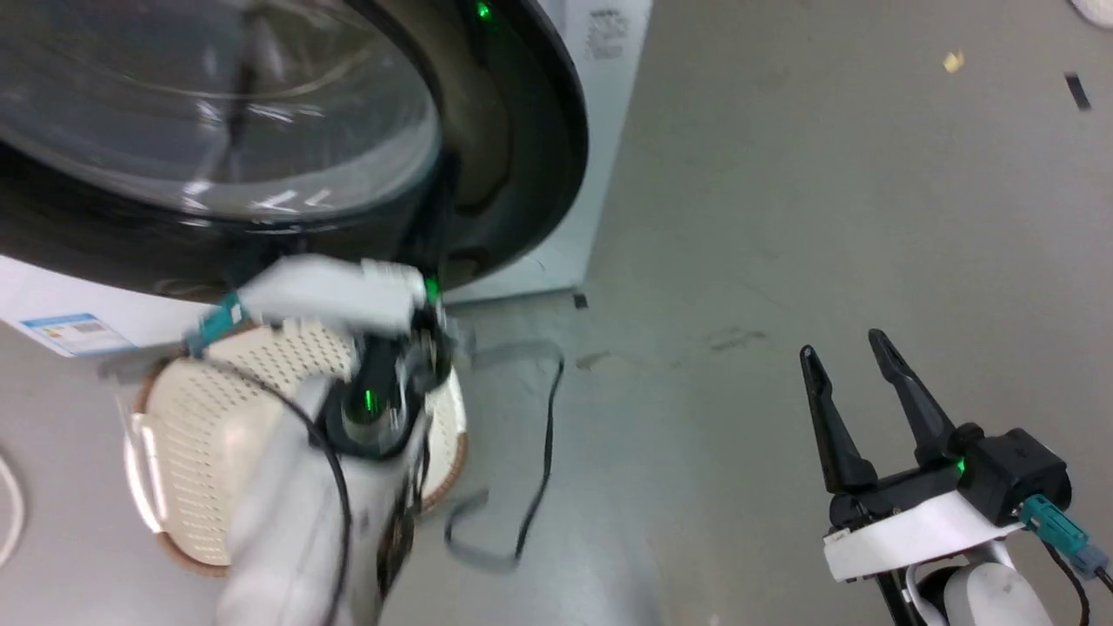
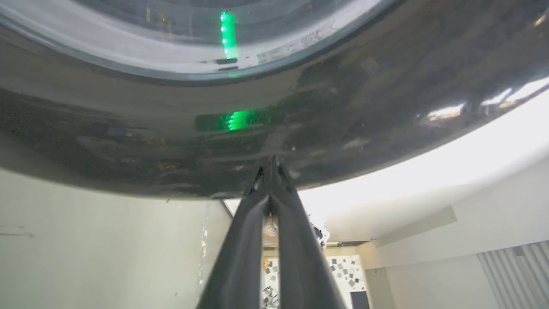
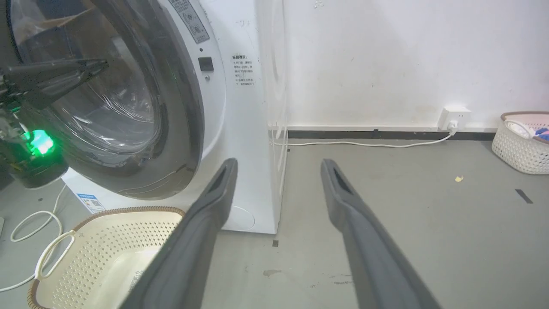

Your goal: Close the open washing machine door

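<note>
My left gripper (image 2: 270,165) has its two long dark fingers pinched together with nothing between them. Their joined tips appear to rest on the glossy black rim of the large round washing machine door (image 2: 171,141), just below its bulging clear glass centre. The door therefore lies straight ahead of these jaws, and the front of the white box-shaped washing machine (image 3: 246,128) lies beyond it. In the right wrist view the door looks swung most of the way in, at a slight angle to the machine's front. I cannot tell whether the latch has caught, so I judge the step in hand to be the final push.

To do it well, I would press straight ahead along the fingers, square to the rim, so the tips do not skate on the slick surface or ride up onto the glass. The rim curves away to either side of the jaws, so a slanted push would likely slip off. The push should be firm and steady until the door seats, since a light one may leave it unlatched.

Below and behind these jaws sits the cream perforated plastic basket with a brown rim (image 1: 191,435). My forearm passes over it, so I should mind it when drawing back. My right gripper (image 1: 843,343) hangs spread wide and empty, with the grey floor (image 1: 783,217) under its jaws and the door well apart from them, and it need not join in.
</note>
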Available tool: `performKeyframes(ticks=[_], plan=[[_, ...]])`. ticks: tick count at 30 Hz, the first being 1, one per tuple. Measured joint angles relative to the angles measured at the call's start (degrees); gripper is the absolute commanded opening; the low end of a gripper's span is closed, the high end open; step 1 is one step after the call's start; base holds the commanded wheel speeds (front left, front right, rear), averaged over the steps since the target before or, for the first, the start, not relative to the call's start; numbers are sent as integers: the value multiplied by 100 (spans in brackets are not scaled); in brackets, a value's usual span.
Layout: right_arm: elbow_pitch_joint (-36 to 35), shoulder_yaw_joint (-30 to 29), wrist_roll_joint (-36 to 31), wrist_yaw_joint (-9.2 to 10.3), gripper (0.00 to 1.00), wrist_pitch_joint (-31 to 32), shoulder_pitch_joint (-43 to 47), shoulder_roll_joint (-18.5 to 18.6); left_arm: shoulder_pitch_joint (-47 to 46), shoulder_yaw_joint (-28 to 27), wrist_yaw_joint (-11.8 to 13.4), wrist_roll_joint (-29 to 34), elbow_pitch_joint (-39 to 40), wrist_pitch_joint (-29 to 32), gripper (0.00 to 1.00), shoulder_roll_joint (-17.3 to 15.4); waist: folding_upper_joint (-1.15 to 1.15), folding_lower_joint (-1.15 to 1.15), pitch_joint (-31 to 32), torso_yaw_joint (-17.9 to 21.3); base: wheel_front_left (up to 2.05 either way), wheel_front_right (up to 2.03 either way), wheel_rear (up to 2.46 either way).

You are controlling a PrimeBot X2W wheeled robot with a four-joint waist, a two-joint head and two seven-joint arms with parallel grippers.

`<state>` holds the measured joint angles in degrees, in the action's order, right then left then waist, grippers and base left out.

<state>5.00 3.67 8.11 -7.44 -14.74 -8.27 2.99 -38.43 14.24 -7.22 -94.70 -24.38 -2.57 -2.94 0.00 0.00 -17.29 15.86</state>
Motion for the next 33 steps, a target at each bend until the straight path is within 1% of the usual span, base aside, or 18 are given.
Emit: performKeyframes(ticks=[1,2,3,4,7,8,9,10,12,13,14,15,16,19,20,22,27,33], plan=[[1,-20,-21,0,100,0,3,-1,193,52,-1,89,126,0,26,-42,0,0,65,-37,0,0,0],[4,-73,-60,0,100,0,20,-3,650,287,-1,505,396,-45,63,-257,0,0,219,-113,0,0,0],[4,-73,-60,0,100,0,20,-3,650,287,-1,505,396,-45,63,-257,0,0,219,-113,0,0,0],[1,-112,-64,0,100,0,35,-2,892,432,0,802,539,-138,100,-403,0,-1,299,-159,0,0,0],[-1,-227,-113,0,100,0,252,-1,1730,814,-1,1851,1059,-845,100,-1026,0,-2,619,-375,0,0,0],[-1,-227,-113,0,100,0,252,-1,1730,814,-1,1851,1059,-845,100,-1026,0,-2,619,-375,0,0,0],[-2,-255,-123,0,100,0,376,-1,2051,916,-1,2544,1202,-1115,100,-1332,0,-2,780,-505,0,0,0],[-2,-255,-123,0,100,0,376,-1,2051,916,-1,2544,1202,-1115,100,-1332,0,-2,780,-505,0,0,0],[2,-282,-163,0,100,0,536,-2,2507,616,2,3584,1328,-1210,100,-1506,0,-1,989,-735,0,0,0],[2,-282,-163,0,100,0,536,-2,2507,616,2,3584,1328,-1210,100,-1506,0,-1,989,-735,0,0,0],[5,-268,-218,0,100,0,608,-2,2778,216,49,4645,1625,-1213,100,-1500,0,-1,1124,-892,0,0,0],[5,-268,-218,0,100,0,608,-2,2778,216,49,4645,1625,-1213,100,-1500,0,-1,1124,-892,0,0,0],[4,-260,-268,0,100,0,664,-3,3039,-38,57,5545,1960,-1217,100,-1403,0,-2,1256,-1037,0,0,0],[-4,-232,-409,0,100,0,725,-3,3481,-319,70,6497,2329,-1218,100,-1149,0,-2,1432,-1238,0,0,0],[-4,-232,-409,0,100,0,725,-3,3481,-319,70,6497,2329,-1218,100,-1149,0,-2,1432,-1238,0,0,0],[-7,-189,-434,0,100,0,822,-4,3826,-478,165,7390,2550,-1217,100,-1036,0,-2,1579,-1421,0,0,0],[25,-120,-448,0,100,0,949,-3,4298,-751,456,8257,2695,-1218,100,-738,0,-1,1750,-1668,0,0,0],[27,-81,-446,0,100,0,1038,-2,4591,-971,609,8606,2526,-1218,100,-508,0,-1,1816,-1891,0,0,0]])
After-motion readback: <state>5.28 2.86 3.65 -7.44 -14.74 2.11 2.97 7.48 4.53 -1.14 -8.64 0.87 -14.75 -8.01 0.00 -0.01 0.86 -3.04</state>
